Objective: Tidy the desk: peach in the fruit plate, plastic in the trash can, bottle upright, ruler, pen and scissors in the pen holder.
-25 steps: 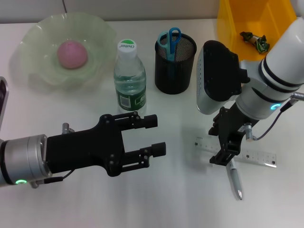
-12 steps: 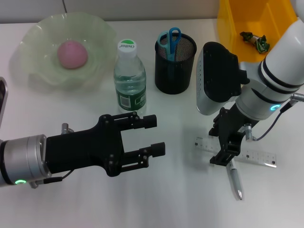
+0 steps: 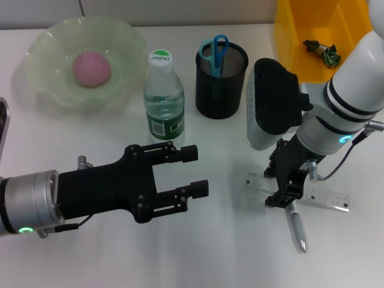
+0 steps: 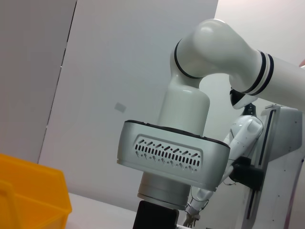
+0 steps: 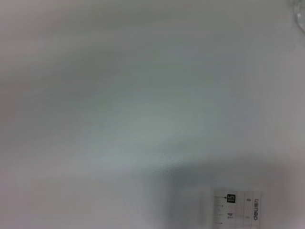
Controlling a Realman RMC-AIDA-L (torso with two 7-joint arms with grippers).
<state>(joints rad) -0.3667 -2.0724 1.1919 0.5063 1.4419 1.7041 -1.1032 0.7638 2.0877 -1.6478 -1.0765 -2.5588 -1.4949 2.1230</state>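
Note:
In the head view a pink peach (image 3: 91, 68) lies in the green glass fruit plate (image 3: 42, 90). A water bottle (image 3: 164, 99) stands upright beside the black mesh pen holder (image 3: 221, 90), which holds blue scissors (image 3: 216, 47). A clear ruler (image 3: 329, 198) lies flat on the desk; its end shows in the right wrist view (image 5: 236, 210). A silver pen (image 3: 296, 227) lies across it. My right gripper (image 3: 284, 193) points down at the pen's upper end, over the ruler. My left gripper (image 3: 203, 170) is open and empty in front of the bottle. Crumpled plastic (image 3: 321, 51) lies in the yellow trash can (image 3: 288, 36).
The white desk (image 3: 228, 240) stretches in front of both arms. The left wrist view shows my right arm's white wrist housing (image 4: 174, 157) and a corner of the yellow can (image 4: 28, 191).
My right arm has lowered slightly. The pen, the ruler and my left arm have not moved.

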